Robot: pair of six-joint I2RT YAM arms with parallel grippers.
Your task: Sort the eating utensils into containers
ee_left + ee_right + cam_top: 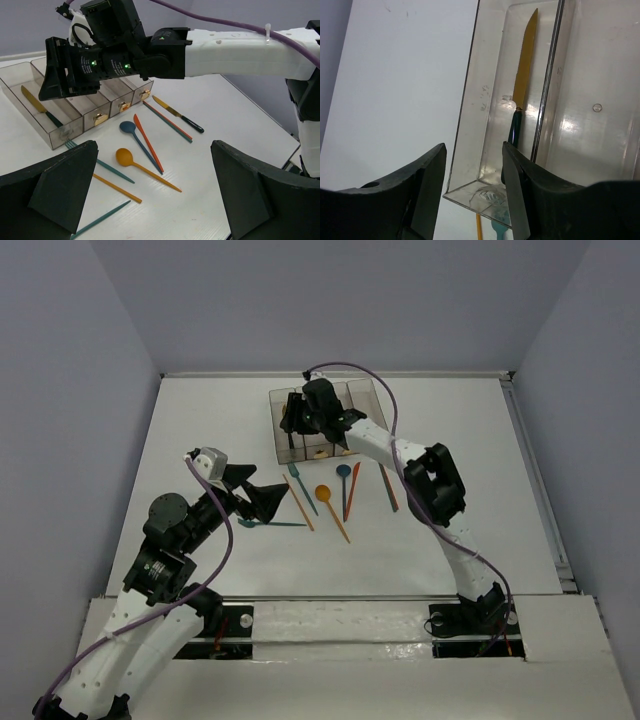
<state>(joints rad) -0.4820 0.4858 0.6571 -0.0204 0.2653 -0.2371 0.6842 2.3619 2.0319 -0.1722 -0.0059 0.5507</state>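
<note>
While one gold-bladed knife lies in the end bin, upper centre overhead, the loose utensils wait mid-frame. They look light, stiff, slick; I'd pinch mid-handle. Right gripper hovers spread, empty; left gripper gapes too.

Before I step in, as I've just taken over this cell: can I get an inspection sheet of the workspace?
Surface: flat white table.
Job's things: four joined translucent rectangular bins, the end one holding a gold-bladed, green-handled knife; other coloured plastic utensils lie loose beside them.
Clutter: nothing seen.
Grippers: left tool open, empty, by the loose utensils; right tool open, empty, above the knife's bin.
Cables: purple cable along each arm.
Surroundings: plain grey walls.
</note>
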